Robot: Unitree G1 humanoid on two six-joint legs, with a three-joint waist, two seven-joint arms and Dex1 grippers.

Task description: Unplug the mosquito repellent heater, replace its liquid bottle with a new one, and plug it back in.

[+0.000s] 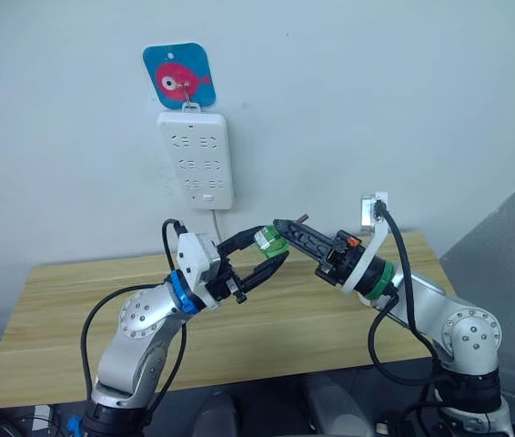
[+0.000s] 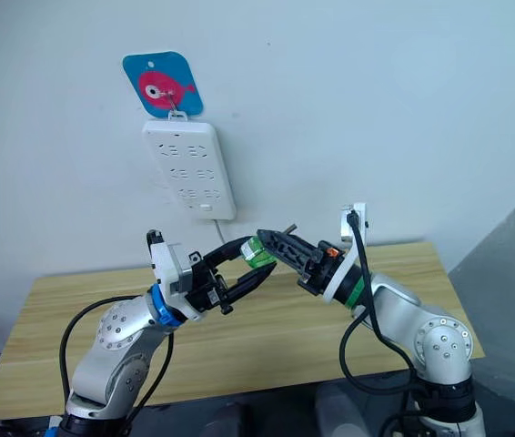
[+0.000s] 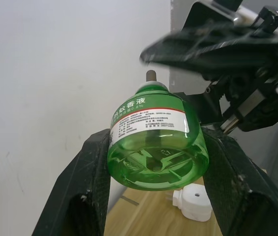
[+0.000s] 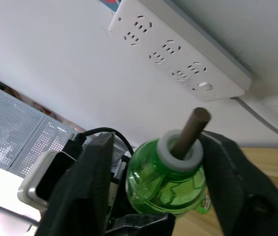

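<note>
While airborne, bottle (image 3: 156, 142) between left pincer (image 1: 269, 254) fingers.

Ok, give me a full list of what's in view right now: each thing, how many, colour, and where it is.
Liquid bottles: two, one translucent green with a white label and a bare brown wick, no cap on; held in the air above the table between both grippers; the other green, down on the table.
Mosquito repellent heater: one, white, lying on the table below the bottle, unplugged.
Power strip: one, white, hung on the wall, its sockets empty, cord running down.
Wall hook plate: one, blue with a pink fish, above the strip.
Table: one, light wood, against the wall.
Left gripper: black, shut on the bottle's body.
Right gripper: black, its fingers either side of the bottle's neck.
</note>
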